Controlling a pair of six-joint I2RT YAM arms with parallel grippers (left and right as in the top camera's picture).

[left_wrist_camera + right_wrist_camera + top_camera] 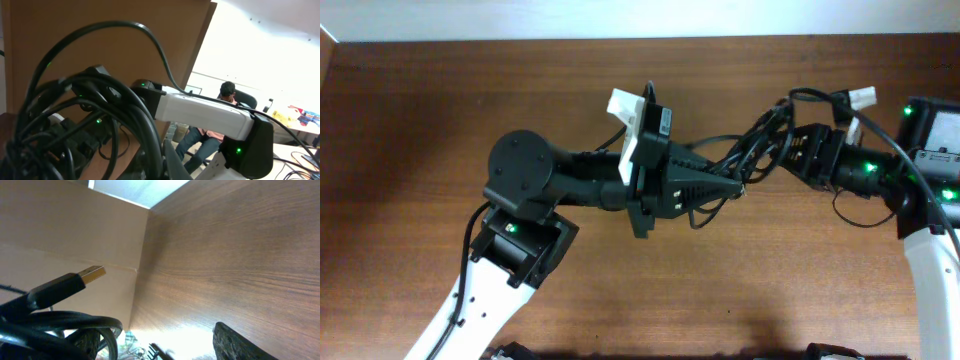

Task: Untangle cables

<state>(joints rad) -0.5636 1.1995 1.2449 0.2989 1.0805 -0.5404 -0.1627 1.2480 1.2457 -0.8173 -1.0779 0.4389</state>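
I have the knot of thin black flexible cables (pixel 752 150) lifted clear of the brown wooden table (pixel 420 100), hanging between the two arms just right of centre. The left gripper (pixel 732 190) is closed tight, and from overhead a strand looks pinched at its tip, with a loose loop drooping beneath it; its wrist view is crowded with cords (pixel 125 120) and hides the fingers themselves. The right gripper (pixel 798 150) stands open; in its wrist view the one dark finger (pixel 235 342) I can see is well apart from the coil (pixel 60 325), with bare table between them, so I judge it holds nothing; the other finger is hidden behind the cords. A flat gold-tipped plug (pixel 92 273) juts out above the coil, free of the loops.

The step in hand, as I read it, is taking a second hold so the knot can be drawn apart. I would use the closed left gripper as the anchor and bring the right gripper onto the cord just behind that plug, one strand only, never the whole bundle. Then I would draw away from the left slowly and watch the loops; if they cinch instead of sliding, I would ease off and feed the plug end back through rather than pull harder.
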